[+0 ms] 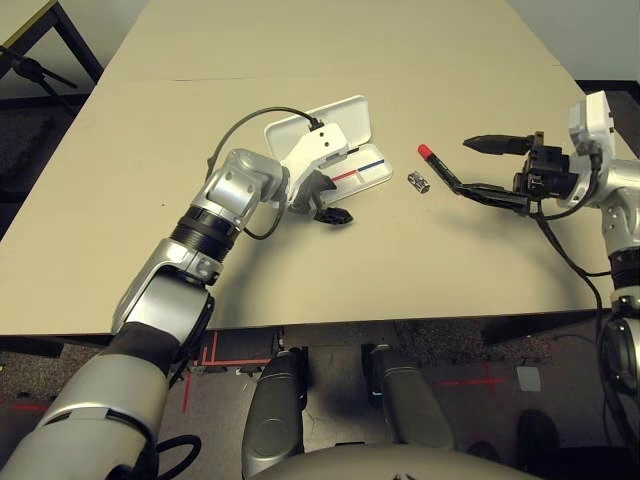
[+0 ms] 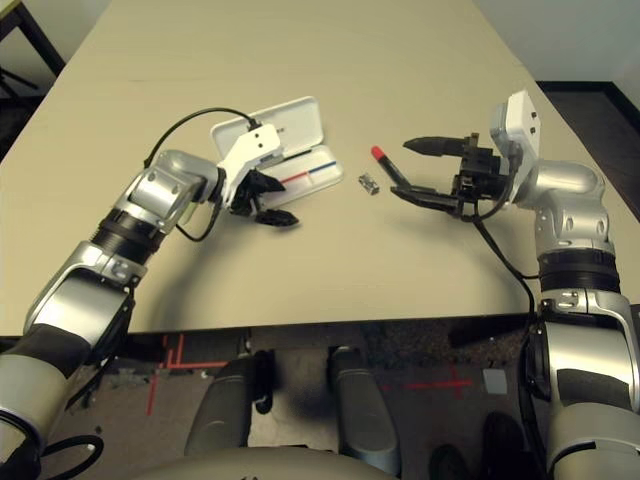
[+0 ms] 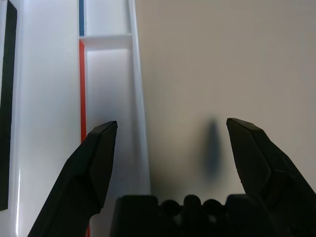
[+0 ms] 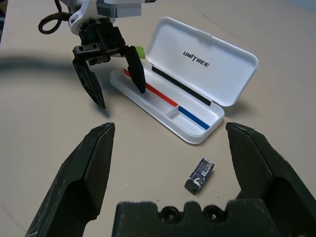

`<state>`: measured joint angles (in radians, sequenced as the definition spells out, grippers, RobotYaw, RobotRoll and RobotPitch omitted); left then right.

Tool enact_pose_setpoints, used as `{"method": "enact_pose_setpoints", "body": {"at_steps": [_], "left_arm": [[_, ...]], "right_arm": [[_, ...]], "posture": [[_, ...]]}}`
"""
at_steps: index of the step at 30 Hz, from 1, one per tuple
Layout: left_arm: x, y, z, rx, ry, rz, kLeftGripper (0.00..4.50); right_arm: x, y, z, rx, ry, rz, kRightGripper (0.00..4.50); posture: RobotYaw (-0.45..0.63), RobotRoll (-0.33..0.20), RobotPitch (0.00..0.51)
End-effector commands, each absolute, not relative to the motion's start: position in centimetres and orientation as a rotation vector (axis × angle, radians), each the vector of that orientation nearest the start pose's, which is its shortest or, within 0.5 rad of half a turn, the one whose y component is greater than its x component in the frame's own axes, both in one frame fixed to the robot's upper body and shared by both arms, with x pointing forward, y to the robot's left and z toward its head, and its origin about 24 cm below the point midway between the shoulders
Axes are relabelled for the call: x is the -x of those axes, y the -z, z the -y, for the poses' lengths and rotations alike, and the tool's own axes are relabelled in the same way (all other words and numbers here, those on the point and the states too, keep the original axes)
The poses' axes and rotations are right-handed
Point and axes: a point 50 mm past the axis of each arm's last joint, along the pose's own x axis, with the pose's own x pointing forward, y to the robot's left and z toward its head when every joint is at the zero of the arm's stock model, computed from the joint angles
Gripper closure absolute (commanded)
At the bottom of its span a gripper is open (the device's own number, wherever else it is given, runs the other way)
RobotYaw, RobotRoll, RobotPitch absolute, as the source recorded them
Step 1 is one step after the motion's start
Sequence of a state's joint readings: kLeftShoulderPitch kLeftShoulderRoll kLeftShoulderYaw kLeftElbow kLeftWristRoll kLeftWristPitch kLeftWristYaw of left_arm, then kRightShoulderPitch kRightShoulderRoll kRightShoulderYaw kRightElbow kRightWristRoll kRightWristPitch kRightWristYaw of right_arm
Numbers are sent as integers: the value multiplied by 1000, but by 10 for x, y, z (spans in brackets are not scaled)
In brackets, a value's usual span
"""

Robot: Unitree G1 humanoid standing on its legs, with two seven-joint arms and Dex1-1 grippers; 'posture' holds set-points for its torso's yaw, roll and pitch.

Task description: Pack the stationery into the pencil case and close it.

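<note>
Packing under way: the released right pincer (image 1: 478,166) hangs by the marker (image 1: 436,164), due to grasp it next, while the released left pincer (image 2: 268,200) straddles the open case (image 2: 310,165) rim.

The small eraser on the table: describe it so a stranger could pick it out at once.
Start at the open white pencil case in the middle of the table. Just off its end on the robot's right, between the case and the red-capped marker, lies the small eraser, apart from both. It is a stubby silver-and-black block, far shorter than the marker.
</note>
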<state>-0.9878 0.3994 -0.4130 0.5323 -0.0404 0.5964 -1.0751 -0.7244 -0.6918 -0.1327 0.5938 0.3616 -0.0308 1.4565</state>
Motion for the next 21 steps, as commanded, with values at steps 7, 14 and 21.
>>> {"method": "enact_pose_setpoints", "body": {"at_steps": [7, 14, 21], "left_arm": [[-368, -141, -107, -533, 1114, -568, 45], [-369, -140, -109, -523, 1107, -571, 409], [-370, -140, -112, -555, 1112, -563, 2907]], "right_arm": [[-325, -190, 254, 325, -1162, 115, 0], [-326, -190, 252, 322, -1161, 115, 0], [-327, -191, 254, 323, -1152, 116, 0]], "posture": [[-86, 0, 192], [-84, 0, 192], [-83, 0, 190]]}}
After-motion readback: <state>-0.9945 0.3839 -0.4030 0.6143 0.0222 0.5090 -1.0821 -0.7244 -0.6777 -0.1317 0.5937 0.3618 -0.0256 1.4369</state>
